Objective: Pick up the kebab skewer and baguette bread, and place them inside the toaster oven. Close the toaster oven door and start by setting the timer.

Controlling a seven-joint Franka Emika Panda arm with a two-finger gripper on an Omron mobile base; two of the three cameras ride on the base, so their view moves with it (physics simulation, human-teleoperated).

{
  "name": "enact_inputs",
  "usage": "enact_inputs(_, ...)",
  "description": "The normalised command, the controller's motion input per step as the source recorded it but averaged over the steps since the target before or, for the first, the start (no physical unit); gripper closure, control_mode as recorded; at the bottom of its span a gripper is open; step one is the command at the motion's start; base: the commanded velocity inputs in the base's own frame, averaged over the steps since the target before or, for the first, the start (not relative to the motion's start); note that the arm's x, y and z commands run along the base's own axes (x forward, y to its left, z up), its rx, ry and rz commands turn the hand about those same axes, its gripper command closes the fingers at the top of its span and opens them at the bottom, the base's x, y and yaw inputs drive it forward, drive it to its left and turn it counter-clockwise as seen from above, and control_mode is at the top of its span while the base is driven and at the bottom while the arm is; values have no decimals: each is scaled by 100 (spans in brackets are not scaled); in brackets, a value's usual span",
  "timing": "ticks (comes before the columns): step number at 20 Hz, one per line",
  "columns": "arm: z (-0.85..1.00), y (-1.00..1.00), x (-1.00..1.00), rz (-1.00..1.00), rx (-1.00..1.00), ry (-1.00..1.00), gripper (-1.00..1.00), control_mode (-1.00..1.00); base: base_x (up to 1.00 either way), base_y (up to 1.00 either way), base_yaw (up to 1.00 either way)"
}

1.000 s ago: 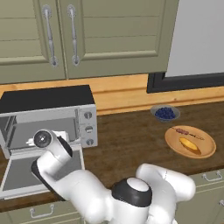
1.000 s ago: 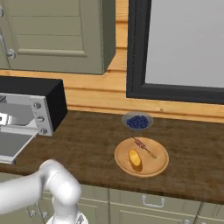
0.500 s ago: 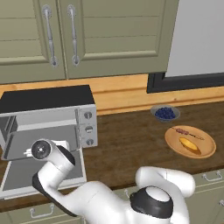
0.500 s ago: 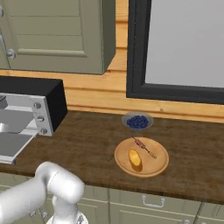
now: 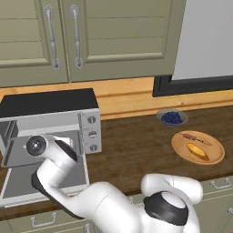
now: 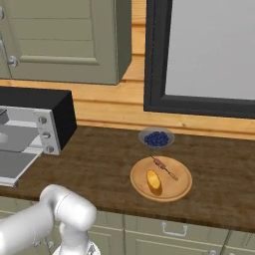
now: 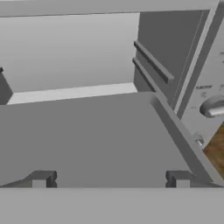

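The toaster oven (image 5: 50,102) stands at the counter's left with its door (image 5: 18,184) dropped flat. My arm (image 5: 54,168) reaches over that door, hand at the oven mouth. In the hand view my gripper (image 7: 110,180) is open and holds nothing. It hangs above the door (image 7: 87,140) and faces the bare cavity, with a knob (image 7: 214,107) at the right. The kebab skewer (image 5: 195,138) (image 6: 164,167) and the baguette bread (image 5: 198,151) (image 6: 153,181) lie side by side on a wooden plate (image 5: 182,150) (image 6: 179,191), far to the right of the gripper.
A small bowl of blueberries (image 5: 171,118) (image 6: 157,138) sits just behind the plate. Wall cabinets (image 5: 91,41) hang above the oven, and a dark-framed window (image 6: 199,55) rises behind the plate. Bare brown countertop (image 5: 132,145) lies between oven and plate.
My hand has shifted slightly left in front of the oven mouth while the arm's lower joints swung right. The jaws stayed wide. Plate, bread and skewer have not moved.
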Motion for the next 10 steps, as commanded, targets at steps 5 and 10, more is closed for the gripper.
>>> enact_inputs(5, 81, -45, -14, -8, 0, 15, -100, -100, 0, 0, 0)
enact_inputs(10, 35, -93, -38, 0, 3, 16, -100, -100, 0, 0, 0)
